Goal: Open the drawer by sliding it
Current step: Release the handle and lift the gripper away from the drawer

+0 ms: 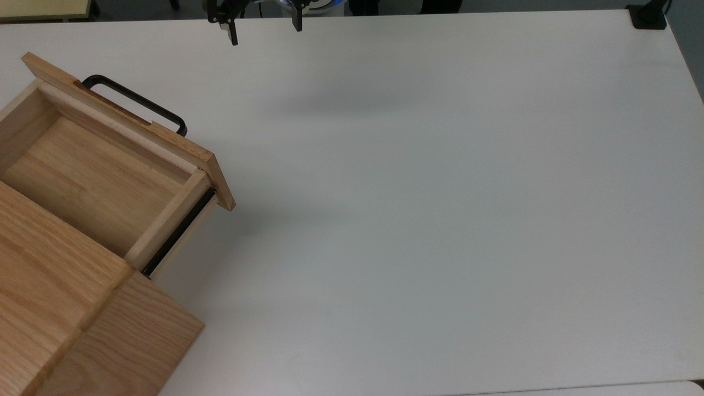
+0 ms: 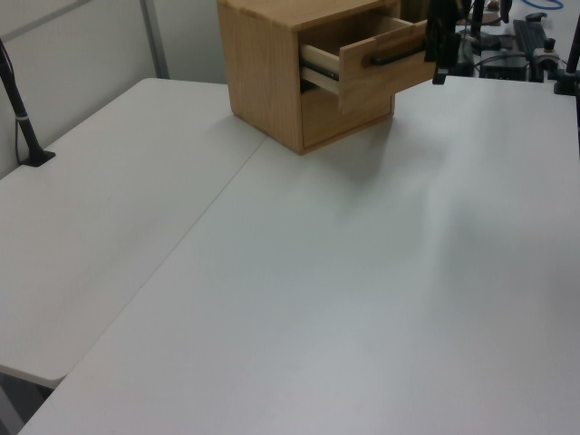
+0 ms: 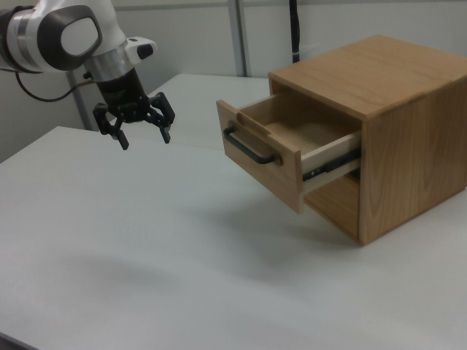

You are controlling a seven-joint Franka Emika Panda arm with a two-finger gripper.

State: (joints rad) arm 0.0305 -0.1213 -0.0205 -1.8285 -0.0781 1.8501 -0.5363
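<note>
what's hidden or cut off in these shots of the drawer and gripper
- Cabinet: top view's left and bottom edges cut it off.
- Drawer: its back end is hidden inside the cabinet in the right view.
- Gripper: the top view's upper edge cuts off everything above the fingers.
- Arm: right view's left edge crops it.

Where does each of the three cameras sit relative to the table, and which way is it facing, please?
Top view: overhead, looking straight down on the table, the open drawer at the top view's left, the end effector at the upper edge.
Left view: raised at one table end, facing the cabinet.
Right view: raised, beside the table, facing the drawer front; arm visible.
All share the black handle.
</note>
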